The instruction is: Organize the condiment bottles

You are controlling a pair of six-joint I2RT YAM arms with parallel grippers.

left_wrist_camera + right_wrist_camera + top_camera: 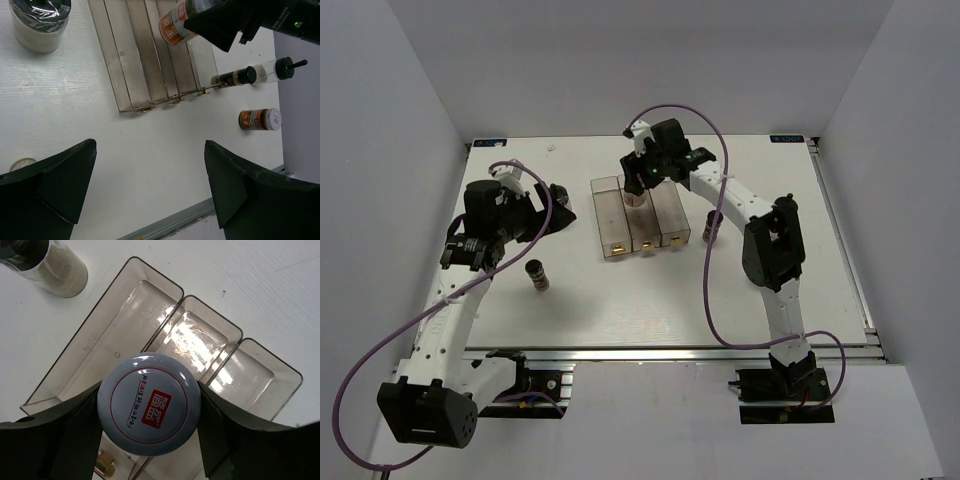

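Note:
My right gripper is shut on a brown jar with a pale round lid and holds it upright above the clear three-compartment tray, about over the middle compartment. The held jar also shows in the left wrist view. My left gripper is open and empty above bare table, left of the tray. A white jar with a dark cap stands beyond the tray's left side. A slim dark-brown bottle, a pale bottle with a black cap and a brown pale-lidded jar stand right of the tray.
A small brown jar stands alone on the table near my left arm. All three tray compartments look empty. The right arm's forearm hides part of the bottles right of the tray. The table's front rail is well in front of my left gripper.

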